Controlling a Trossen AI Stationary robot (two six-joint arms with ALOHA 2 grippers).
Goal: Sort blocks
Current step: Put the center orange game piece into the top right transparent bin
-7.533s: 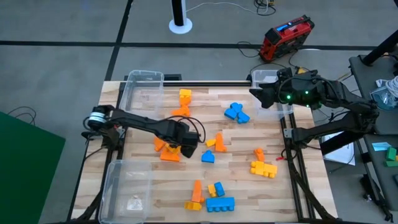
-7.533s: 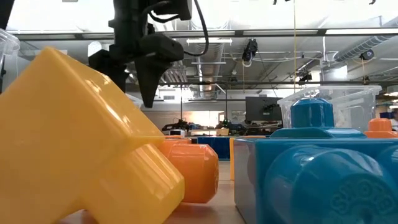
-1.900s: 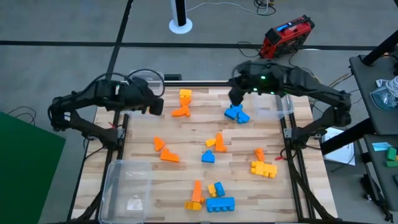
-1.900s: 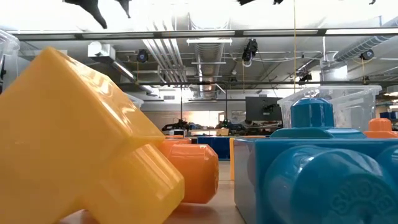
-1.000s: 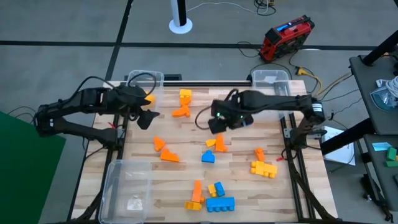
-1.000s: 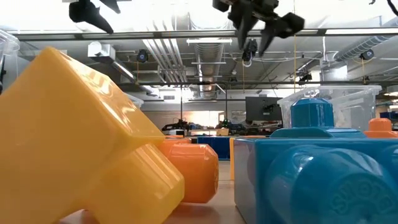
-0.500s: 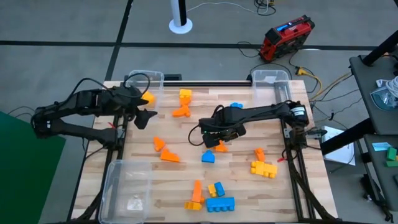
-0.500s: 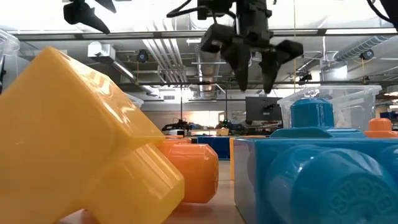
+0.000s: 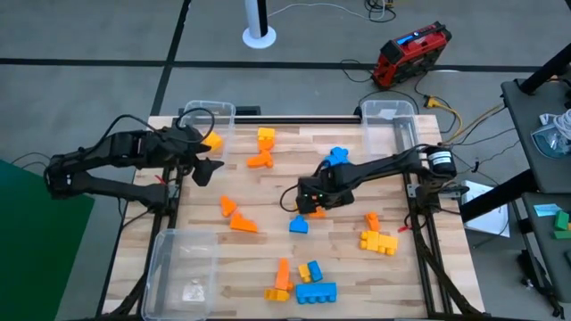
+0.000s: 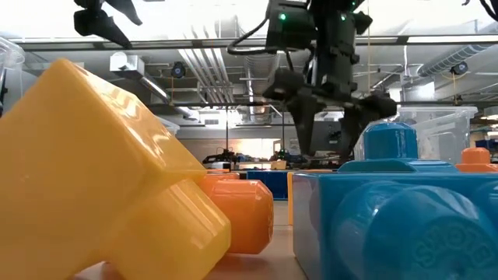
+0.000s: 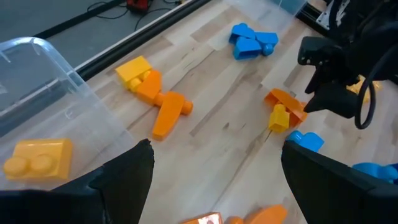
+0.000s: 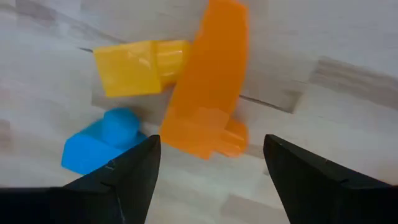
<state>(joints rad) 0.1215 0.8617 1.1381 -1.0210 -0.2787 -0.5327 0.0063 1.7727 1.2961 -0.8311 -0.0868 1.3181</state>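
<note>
Blue, orange and yellow blocks lie scattered on the wooden table. My right gripper [image 9: 310,203] [image 12: 211,186] is open, low over an orange block [image 12: 208,106] that lies flat beside a yellow block [image 12: 140,65] and a blue block [image 12: 99,146]. Its fingers stand on either side of the orange block's end without touching it. My left gripper [image 9: 207,156] [image 11: 230,180] is open and empty, up beside the far-left clear bin [image 9: 203,114]. A yellow block [image 11: 37,155] lies in that bin.
Blue blocks [image 9: 337,158] lie at the far middle, yellow and orange blocks [image 9: 263,147] at the far left. Orange blocks [image 9: 236,216] lie mid-left, yellow ones [image 9: 377,241] at the right, and a mixed group [image 9: 303,281] near the front edge. Clear bins stand far right [image 9: 388,114] and near left [image 9: 183,267].
My right gripper has gone toward the table's near edge and down, from near the blue blocks to just over the orange and yellow blocks in the middle, staying open. The blue blocks behind it show again.
</note>
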